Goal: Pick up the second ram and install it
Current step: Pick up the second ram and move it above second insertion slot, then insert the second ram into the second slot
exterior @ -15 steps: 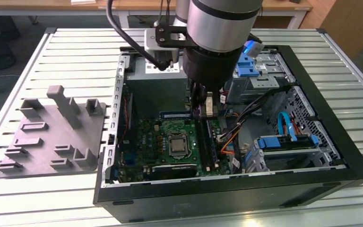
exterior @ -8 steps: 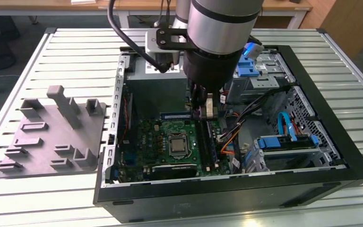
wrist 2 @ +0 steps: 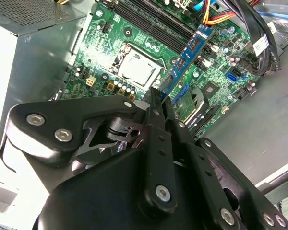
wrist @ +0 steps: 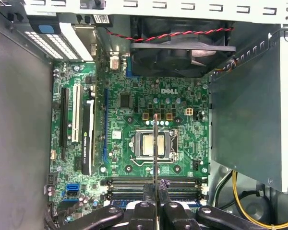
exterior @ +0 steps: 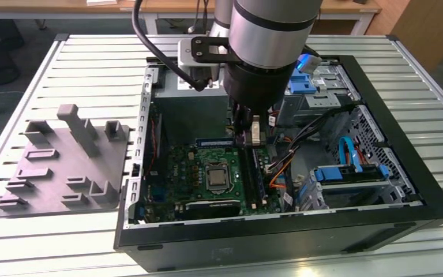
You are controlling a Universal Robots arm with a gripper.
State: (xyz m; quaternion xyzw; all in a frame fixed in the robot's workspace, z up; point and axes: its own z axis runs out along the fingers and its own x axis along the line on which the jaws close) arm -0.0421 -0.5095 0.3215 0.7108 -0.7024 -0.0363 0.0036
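Tool [wrist: 155, 188] clamps the second ram [wrist: 154, 143] over the motherboard [wrist: 129, 120]: carrying step, I judge. Seating calls for its edge matching the memory slots [wrist: 125, 183] below.

Open case [exterior: 283, 236]: gripper [wrist: 156, 184], second ram [wrist: 155, 143] clear above motherboard [exterior: 183, 167]; cables [exterior: 314, 130], drive cage [exterior: 394, 173] crowd exterior view's right; fan [wrist: 182, 52] borders board.

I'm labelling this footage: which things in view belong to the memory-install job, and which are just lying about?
In the job:
- long, thin blue-edged memory stick, the second ram, pinched in the black gripper
- long black memory slots
- green motherboard

Just lying about:
- grey plastic tray with raised blocks
- round black fan
- blue flat cables
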